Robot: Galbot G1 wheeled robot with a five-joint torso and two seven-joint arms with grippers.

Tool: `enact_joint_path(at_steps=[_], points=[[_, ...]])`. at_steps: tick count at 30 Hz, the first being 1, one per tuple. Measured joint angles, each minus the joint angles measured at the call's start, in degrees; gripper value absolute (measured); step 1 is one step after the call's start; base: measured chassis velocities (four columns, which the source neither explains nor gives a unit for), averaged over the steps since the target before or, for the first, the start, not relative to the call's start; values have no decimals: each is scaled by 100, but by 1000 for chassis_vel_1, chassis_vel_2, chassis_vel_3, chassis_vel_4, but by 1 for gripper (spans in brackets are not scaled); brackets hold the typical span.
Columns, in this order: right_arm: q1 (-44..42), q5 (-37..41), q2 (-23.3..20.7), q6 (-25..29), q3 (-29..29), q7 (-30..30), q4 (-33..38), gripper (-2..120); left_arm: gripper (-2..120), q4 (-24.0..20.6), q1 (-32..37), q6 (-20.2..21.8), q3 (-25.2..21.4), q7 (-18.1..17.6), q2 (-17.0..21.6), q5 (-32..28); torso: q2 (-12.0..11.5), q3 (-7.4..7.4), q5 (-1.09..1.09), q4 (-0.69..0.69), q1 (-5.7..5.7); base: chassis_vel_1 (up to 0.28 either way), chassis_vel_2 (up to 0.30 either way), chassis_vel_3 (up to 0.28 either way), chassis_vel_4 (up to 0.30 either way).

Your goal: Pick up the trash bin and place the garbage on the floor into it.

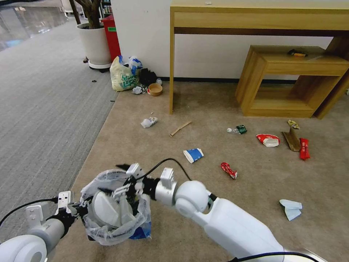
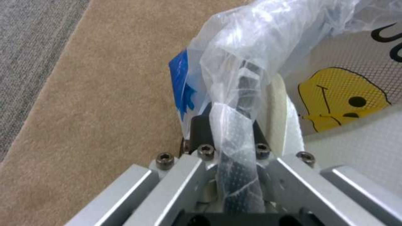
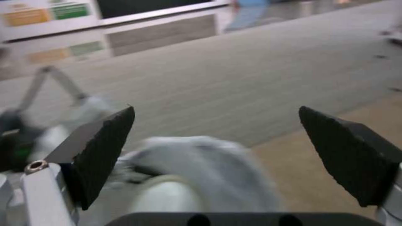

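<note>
The trash bin [image 1: 109, 233], black with a crinkly plastic liner, hangs just above the beige floor [image 1: 254, 182] at the lower left. My left gripper [image 1: 83, 210] is shut on its rim and liner [image 2: 251, 47]. A white slipper [image 1: 109, 209] with a yellow cartoon face [image 2: 347, 97] lies inside. My right gripper [image 1: 125, 185] hovers over the bin's mouth, open and holding nothing [image 3: 216, 110]. Garbage lies scattered: a blue-white paper cup [image 1: 193, 155], a crushed red can [image 1: 228, 170], a pale-blue face mask [image 1: 291, 208], a red-white bowl [image 1: 268, 139], a red wrapper [image 1: 304, 148], cardboard [image 1: 292, 140], a wooden stick [image 1: 180, 128] and a plastic bottle [image 1: 237, 129].
A wooden desk [image 1: 254, 20] and a low wooden shelf [image 1: 291, 80] stand against the far wall. A yellowish shopping bag [image 1: 123, 78], a brown bowl [image 1: 155, 89] and a white plant pot [image 1: 95, 45] sit at the back left. Grey ribbed carpet [image 1: 43, 91] runs along the left.
</note>
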Motion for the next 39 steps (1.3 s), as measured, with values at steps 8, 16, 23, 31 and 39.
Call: enact_joint_path(at_steps=[8,16,23,31,39], points=[[-935,-155,-376,-59,1372,204,33,100,0,-162,81,0,-67,50,-27,33,0,0,2,-1,0,0,0,0,0],[-1885,-397,-578,40,2716,156,186,100,0,-232,124,0,-34,120,-141,211,0,0,1,0,0,0,0,0,0],[-2725,-642,-602,193,3581,58,327,100,0,-274,135,0,-6,218,-190,441,0,0,1,-1,0,0,0,0,0],[-3282,-841,-564,283,4180,-91,419,100,0,-281,132,0,86,317,-234,730,0,-1,0,0,0,0,0,0,0],[-3496,-968,-531,372,4419,-162,405,100,0,-317,182,0,107,375,-277,805,0,0,-1,0,-1,0,0,0,0]])
